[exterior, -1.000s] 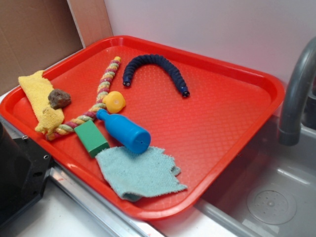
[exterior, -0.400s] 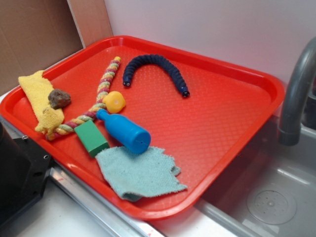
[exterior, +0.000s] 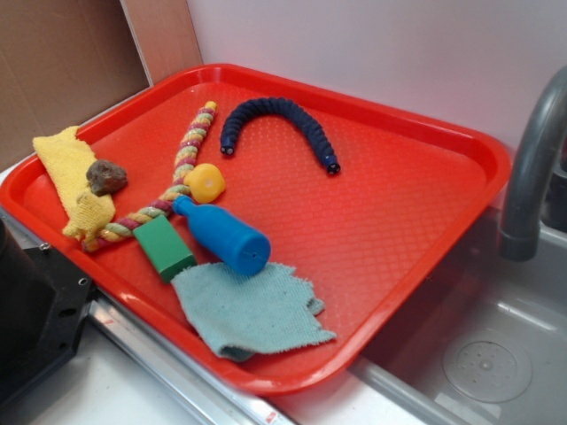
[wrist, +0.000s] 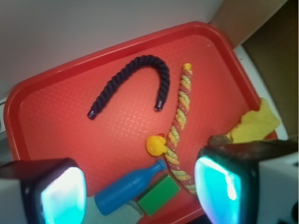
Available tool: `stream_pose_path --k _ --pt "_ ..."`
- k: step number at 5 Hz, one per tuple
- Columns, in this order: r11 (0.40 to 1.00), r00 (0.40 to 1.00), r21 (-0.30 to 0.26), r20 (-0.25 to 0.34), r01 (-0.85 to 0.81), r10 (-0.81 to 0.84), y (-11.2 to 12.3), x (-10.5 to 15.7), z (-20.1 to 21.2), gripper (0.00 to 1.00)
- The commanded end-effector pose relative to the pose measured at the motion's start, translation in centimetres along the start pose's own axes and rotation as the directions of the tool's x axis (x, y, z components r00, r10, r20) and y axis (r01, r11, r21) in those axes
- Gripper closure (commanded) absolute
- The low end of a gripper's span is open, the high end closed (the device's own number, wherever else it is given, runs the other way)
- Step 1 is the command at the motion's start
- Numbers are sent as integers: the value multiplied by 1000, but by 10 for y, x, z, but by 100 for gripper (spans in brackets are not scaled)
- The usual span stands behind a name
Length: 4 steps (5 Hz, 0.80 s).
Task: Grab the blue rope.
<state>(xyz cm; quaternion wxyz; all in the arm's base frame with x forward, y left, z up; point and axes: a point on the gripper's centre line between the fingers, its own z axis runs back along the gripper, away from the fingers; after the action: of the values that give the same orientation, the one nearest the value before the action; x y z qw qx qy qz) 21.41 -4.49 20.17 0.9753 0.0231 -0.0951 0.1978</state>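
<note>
hovering with fingers (wrist: 140,189) spread wide, the arm looked toward the blue rope (wrist: 135,77), arched untouched at twelve o'clock on the red tray (wrist: 42,84).

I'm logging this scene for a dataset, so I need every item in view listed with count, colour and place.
Plastic tray: one, red, beside the sink.
Thick ribbed rope: one, dark navy, arched at the tray's far side.
Braided rope: one, pink-yellow-green, left of the navy rope.
Small round toy: one, yellow, against the braided rope.
Plastic bottle: one, bright blue, lying down mid-tray.
Block: one, green, beside the bottle.
Cloth: one, teal, near edge.
Towel: one, yellow, left end.
Lump: one, brown, on the towel.
Faucet: one, grey, right.
Sink: one, metal, lower right.
Claw: one, open, high above the tray, holding nothing.
</note>
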Motion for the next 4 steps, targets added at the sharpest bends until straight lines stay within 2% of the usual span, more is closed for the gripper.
stream_pose_path --k 1,2,3,4 --pt "996 990 -68 131 -50 59 4 27 -41 0" --pt "990 984 -16 107 -140 141 -5 39 -91 0" --pt "984 977 11 125 -176 174 -24 55 -117 0" --pt "969 963 -15 114 -245 245 -48 64 -128 0"
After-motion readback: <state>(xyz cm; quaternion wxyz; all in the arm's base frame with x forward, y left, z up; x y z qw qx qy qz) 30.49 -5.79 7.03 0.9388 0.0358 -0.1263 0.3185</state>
